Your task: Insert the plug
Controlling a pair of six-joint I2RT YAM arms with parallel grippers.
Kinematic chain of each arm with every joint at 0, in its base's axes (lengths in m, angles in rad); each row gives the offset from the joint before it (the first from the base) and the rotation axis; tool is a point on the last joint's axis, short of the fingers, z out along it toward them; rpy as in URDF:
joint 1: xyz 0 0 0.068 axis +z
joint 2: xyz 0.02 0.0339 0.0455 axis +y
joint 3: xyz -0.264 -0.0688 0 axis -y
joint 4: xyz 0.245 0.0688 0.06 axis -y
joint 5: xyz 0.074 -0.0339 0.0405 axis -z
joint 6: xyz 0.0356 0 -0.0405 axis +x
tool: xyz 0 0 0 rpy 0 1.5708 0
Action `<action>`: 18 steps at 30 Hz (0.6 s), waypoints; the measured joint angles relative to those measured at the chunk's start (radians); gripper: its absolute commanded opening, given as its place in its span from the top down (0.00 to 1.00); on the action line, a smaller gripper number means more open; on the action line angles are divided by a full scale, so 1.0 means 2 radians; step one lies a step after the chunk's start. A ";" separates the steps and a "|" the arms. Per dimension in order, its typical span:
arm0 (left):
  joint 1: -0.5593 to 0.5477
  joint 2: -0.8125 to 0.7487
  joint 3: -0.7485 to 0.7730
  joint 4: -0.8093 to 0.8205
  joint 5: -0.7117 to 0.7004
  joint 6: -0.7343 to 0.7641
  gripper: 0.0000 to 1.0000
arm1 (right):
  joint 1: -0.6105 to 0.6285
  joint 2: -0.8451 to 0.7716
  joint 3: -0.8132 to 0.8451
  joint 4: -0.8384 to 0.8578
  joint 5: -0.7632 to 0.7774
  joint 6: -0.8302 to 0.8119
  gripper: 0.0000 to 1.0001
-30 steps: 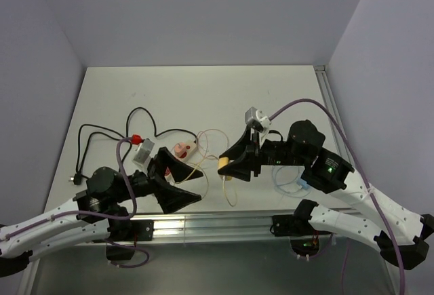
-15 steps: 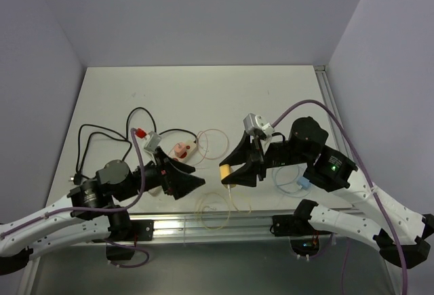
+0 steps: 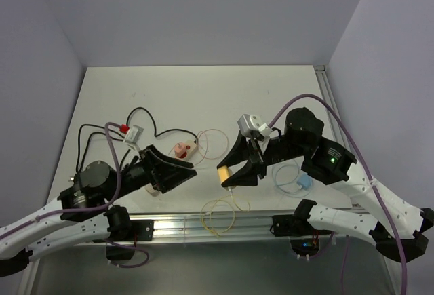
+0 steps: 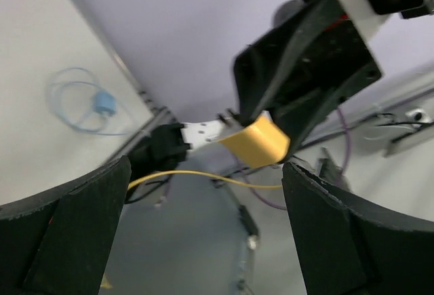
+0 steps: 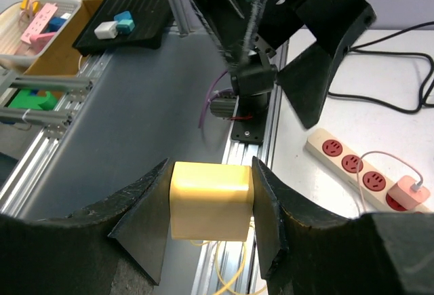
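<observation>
My right gripper (image 3: pixel 227 173) is shut on a yellow plug (image 3: pixel 222 174) and holds it above the table's near edge. In the right wrist view the yellow plug (image 5: pixel 210 200) sits squarely between the fingers, over the aluminium rail. Its thin yellow cable (image 3: pixel 220 213) loops down over the rail. The white power strip (image 5: pixel 342 165) with red sockets lies on the table, a pink plug (image 5: pixel 410 190) in its far end. In the top view my left arm hides most of the strip; the pink plug (image 3: pixel 181 150) shows. My left gripper (image 3: pixel 182 173) is open and empty, facing the yellow plug (image 4: pixel 256 139).
A blue plug with a coiled pale cable (image 3: pixel 304 183) lies at the right. A black cable (image 3: pixel 102 132) winds over the left of the table. The aluminium rail (image 3: pixel 258 222) runs along the near edge. Trays of parts (image 5: pixel 122 20) stand off the table.
My left gripper has moved a little farther from the near edge, turning toward the right gripper. The right gripper has shifted slightly toward the near edge with the yellow plug; its cable now hangs over the rail.
</observation>
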 measured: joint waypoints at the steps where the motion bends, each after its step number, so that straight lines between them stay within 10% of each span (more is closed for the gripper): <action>1: 0.000 0.013 0.000 0.019 0.014 -0.011 0.01 | 0.000 0.002 0.000 0.000 -0.003 -0.001 1.00; 18: 0.009 0.144 -0.056 0.257 0.130 -0.153 0.04 | 0.000 0.009 0.000 0.017 -0.006 0.000 1.00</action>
